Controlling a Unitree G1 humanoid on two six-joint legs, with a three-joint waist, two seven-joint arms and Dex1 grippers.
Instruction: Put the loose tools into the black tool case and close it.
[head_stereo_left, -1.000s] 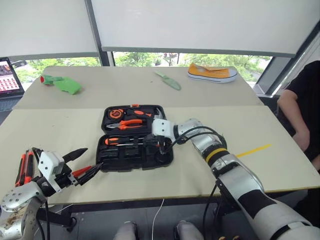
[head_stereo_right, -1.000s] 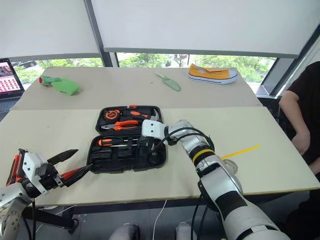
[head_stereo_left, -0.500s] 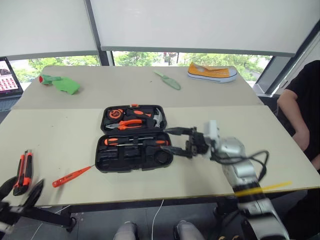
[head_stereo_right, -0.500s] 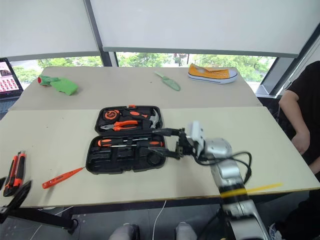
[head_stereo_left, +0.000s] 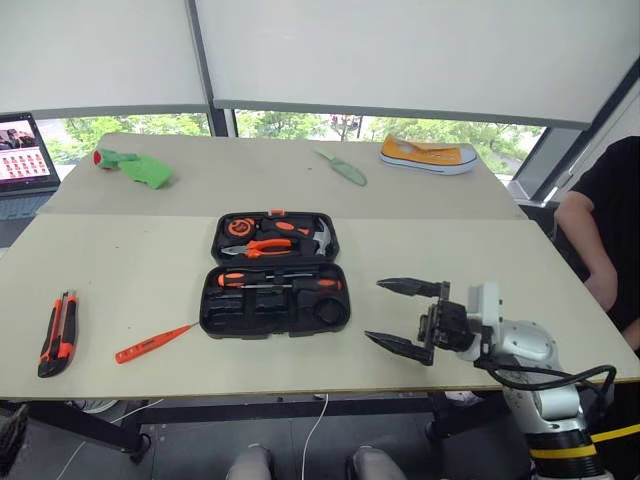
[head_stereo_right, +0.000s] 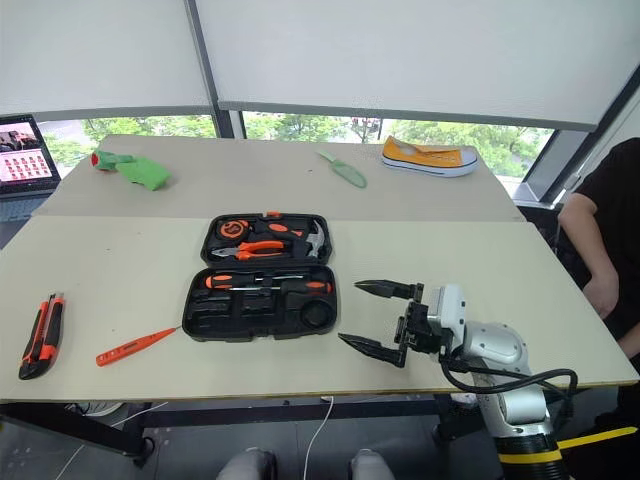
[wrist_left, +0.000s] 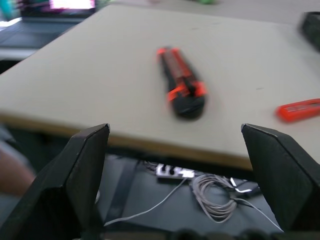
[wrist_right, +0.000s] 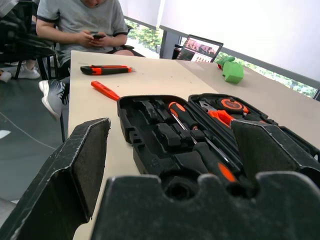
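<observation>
The black tool case (head_stereo_left: 275, 272) lies open at the table's middle. Two black-orange-handled screwdrivers (head_stereo_left: 285, 282) rest in its near half; pliers, a tape measure and a hammer fill the far half. A thin all-orange screwdriver (head_stereo_left: 155, 342) lies loose on the table left of the case. Farther left lies the orange-black knife-like tool (head_stereo_left: 57, 332), which also appears in the left wrist view (wrist_left: 181, 90). My right gripper (head_stereo_left: 405, 318) hovers open and empty just right of the case, pointing at it. My left gripper (wrist_left: 175, 165) is open off the table's near left edge, facing the knife-like tool.
On the far table lie a green trowel (head_stereo_left: 340, 167), a yellow shoe (head_stereo_left: 428, 152) and a green object (head_stereo_left: 140, 168). A laptop (head_stereo_left: 25, 150) stands at the far left. One person sits at the right edge (head_stereo_left: 610, 220), another beyond the table's left end (wrist_right: 85, 20).
My right gripper opened and drew back out of the case toward the right. My left arm pulled back and left, away from the orange screwdriver and out of the eye views.
</observation>
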